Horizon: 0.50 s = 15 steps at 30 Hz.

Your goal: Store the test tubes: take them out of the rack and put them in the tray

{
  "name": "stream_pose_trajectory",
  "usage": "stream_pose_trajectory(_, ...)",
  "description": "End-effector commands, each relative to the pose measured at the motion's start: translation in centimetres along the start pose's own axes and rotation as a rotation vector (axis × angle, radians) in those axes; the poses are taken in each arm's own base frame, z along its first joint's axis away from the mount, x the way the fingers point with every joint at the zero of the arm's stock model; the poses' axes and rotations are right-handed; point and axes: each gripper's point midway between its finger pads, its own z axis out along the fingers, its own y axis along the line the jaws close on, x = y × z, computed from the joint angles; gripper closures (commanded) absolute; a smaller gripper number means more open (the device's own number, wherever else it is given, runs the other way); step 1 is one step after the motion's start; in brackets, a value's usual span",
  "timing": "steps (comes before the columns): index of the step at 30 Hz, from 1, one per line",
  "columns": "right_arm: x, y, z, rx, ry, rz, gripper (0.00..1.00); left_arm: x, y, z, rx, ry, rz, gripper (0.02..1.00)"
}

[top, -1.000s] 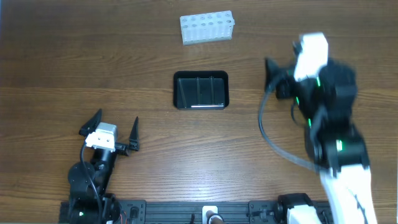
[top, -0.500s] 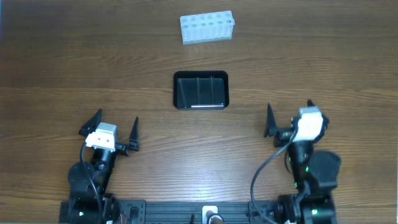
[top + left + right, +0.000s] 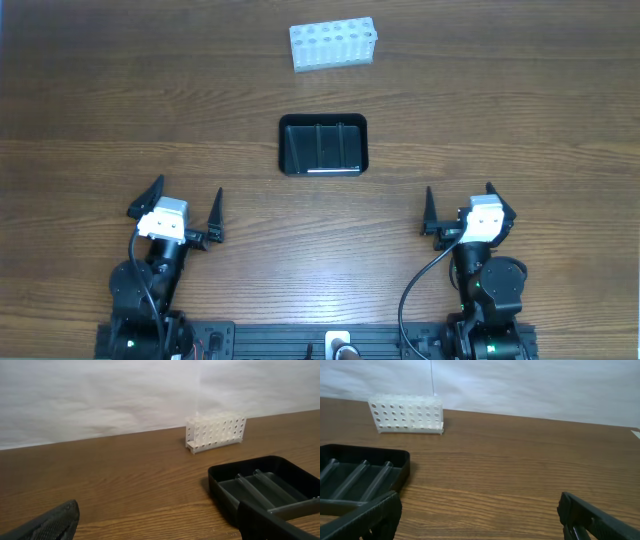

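One white rack sits at the far side of the table, and one black tray sits nearer the arms, well apart from it and roughly in line. The tubes are lying flat in the tray, looks like three of them, but they're clear so the count is a bit iffy. Two grippers, both raised well above the table near their bases: the left gripper is spread wide and holding nothing, same deal with the right gripper, one on each side of the tray and well short of it
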Motion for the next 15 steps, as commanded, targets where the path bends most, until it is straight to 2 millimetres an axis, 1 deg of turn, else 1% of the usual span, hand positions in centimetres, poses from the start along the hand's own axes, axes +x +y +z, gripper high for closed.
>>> stream_pose_trajectory(1,0.2,-0.3,0.0,0.024,0.0,0.002,0.007,0.1,-0.1,0.0,0.007,-0.003,0.013,0.018)
stream_pose_trajectory(3,0.2,-0.4,0.0,0.03,-0.002,0.001,0.009,0.1,-0.1,0.0,0.007,-0.003,0.013,0.018)
stream_pose_trajectory(8,-0.3,-1.9,0.1,0.114,-0.033,0.006,0.009,0.1,-0.1,0.0,0.007,-0.003,0.013,0.018)
stream_pose_trajectory(12,-0.8,-2.2,0.1,0.135,-0.071,0.009,0.009,0.1,-0.1,0.0,0.007,-0.003,0.013,0.018)
stream_pose_trajectory(15,-0.5,-2.5,0.1,0.152,-0.059,-0.005,0.007,0.1,-0.1,0.0,0.007,-0.003,0.013,0.018)
